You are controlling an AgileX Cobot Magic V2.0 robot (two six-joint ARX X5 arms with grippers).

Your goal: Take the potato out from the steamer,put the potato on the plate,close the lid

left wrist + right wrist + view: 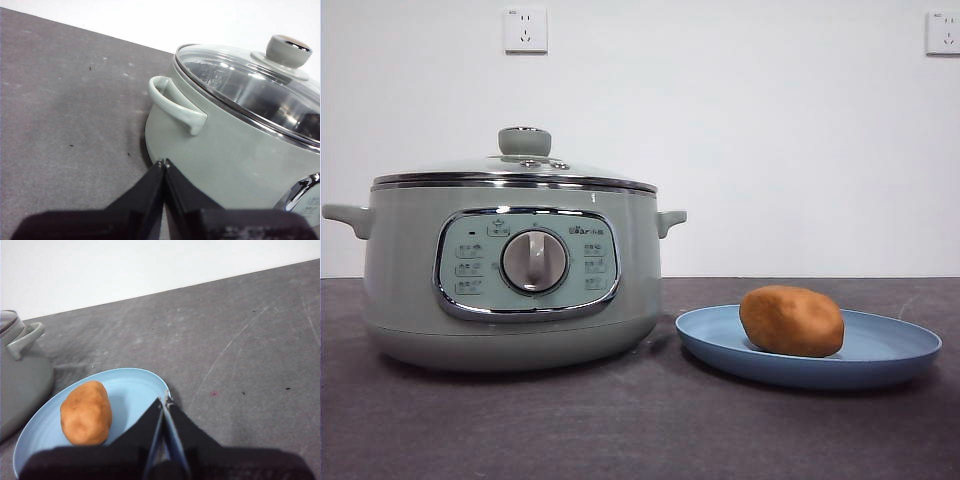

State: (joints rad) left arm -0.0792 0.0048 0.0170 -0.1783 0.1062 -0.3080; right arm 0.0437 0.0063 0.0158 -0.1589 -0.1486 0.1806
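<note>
The orange-brown potato (791, 320) lies on the light blue plate (900, 350) at the right of the table; both also show in the right wrist view, the potato (86, 413) on the plate (130, 385). The sage-green steamer (410, 280) stands at the left with its glass lid (524, 165) resting on its rim. The left wrist view shows the steamer (220, 155) and the lid (250, 85) on it. My left gripper (163, 162) is shut and empty beside the steamer's handle. My right gripper (165, 401) is shut and empty above the plate's edge. Neither gripper shows in the front view.
The dark grey table (640, 430) runs to a white wall with two power sockets (525, 30). The steamer's side handles (348, 217) stick out on both sides.
</note>
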